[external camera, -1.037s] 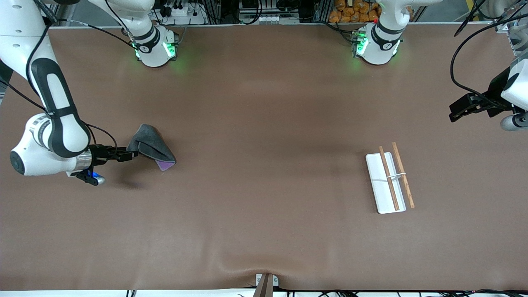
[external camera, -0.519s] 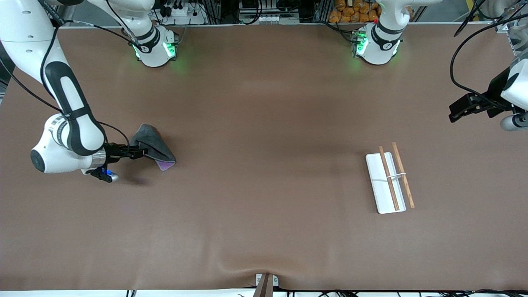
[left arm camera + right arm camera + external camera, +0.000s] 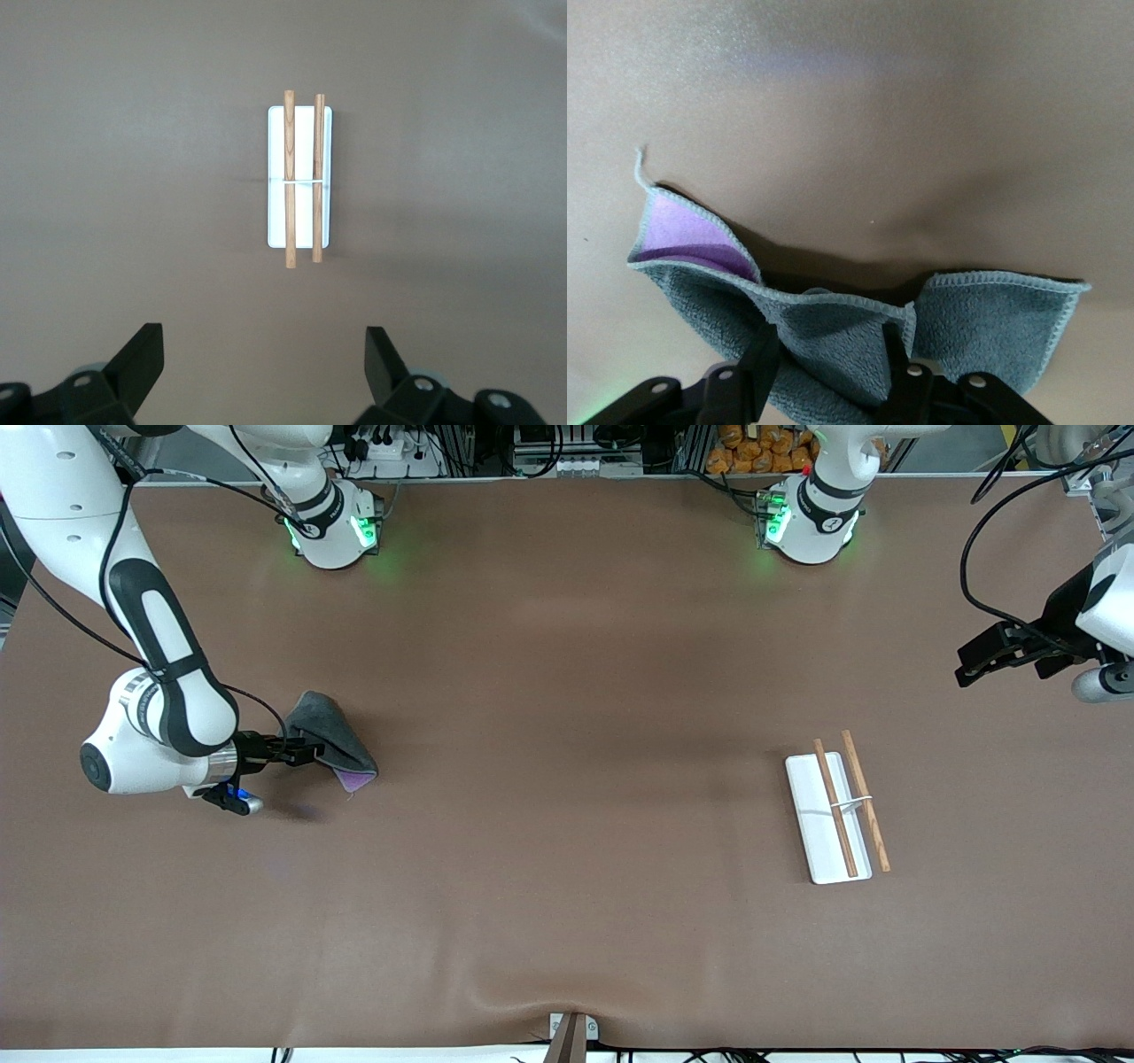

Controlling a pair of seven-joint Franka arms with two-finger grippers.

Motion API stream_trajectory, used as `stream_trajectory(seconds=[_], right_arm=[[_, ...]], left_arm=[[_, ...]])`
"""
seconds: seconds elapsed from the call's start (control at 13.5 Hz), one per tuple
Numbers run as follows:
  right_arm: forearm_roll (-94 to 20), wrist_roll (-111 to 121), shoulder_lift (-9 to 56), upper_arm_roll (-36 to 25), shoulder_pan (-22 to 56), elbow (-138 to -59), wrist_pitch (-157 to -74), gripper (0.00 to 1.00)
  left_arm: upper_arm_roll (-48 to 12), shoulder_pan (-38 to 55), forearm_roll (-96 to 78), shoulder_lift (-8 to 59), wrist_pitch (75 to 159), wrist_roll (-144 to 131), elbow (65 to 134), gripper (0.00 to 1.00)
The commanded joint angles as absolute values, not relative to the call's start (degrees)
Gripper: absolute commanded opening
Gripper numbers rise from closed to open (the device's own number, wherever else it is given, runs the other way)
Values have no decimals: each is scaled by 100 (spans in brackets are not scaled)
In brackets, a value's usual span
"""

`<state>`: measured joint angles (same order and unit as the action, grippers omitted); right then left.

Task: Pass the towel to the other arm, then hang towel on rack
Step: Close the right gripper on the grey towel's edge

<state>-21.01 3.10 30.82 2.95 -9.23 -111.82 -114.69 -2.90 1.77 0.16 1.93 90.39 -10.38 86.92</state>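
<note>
The dark grey towel (image 3: 332, 737) lies crumpled on the table toward the right arm's end, its lilac corner (image 3: 357, 779) nearest the front camera. My right gripper (image 3: 306, 753) is low at the towel's edge. In the right wrist view its open fingers (image 3: 760, 354) stand on either side of a raised fold of the towel (image 3: 833, 341), with the cloth between them. The rack (image 3: 811, 815), a white base with two brown rods, lies toward the left arm's end. My left gripper (image 3: 964, 673) waits open and empty, above the table; its wrist view shows the rack (image 3: 299, 177).
The brown table cover (image 3: 567, 779) has a slight wrinkle near the front edge. A small bracket (image 3: 571, 1032) sits at that edge. The two arm bases (image 3: 332, 531) stand along the table's back edge.
My right arm has pushed its gripper in toward the towel, whose near edge has bunched up slightly. The left gripper has shifted a little.
</note>
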Motion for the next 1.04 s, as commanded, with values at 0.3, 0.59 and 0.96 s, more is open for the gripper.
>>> stream_trajectory(seconds=[0.3,0.59,0.96], right_arm=[[-2118,457,3032,272,-923,-11232,-11531,75],[-2127,457,3138,281,-844,-11469,-12013,68],[-2136,360,3050,290,-712,-11453,-11813,0]], left_arm=[[-316,132,-70,-79,8956,-1046,8710,100],[-325,176,-70,-9,8974,-1090,8710,100],[-325,176,-70,9,9018,-1090,8719,100]])
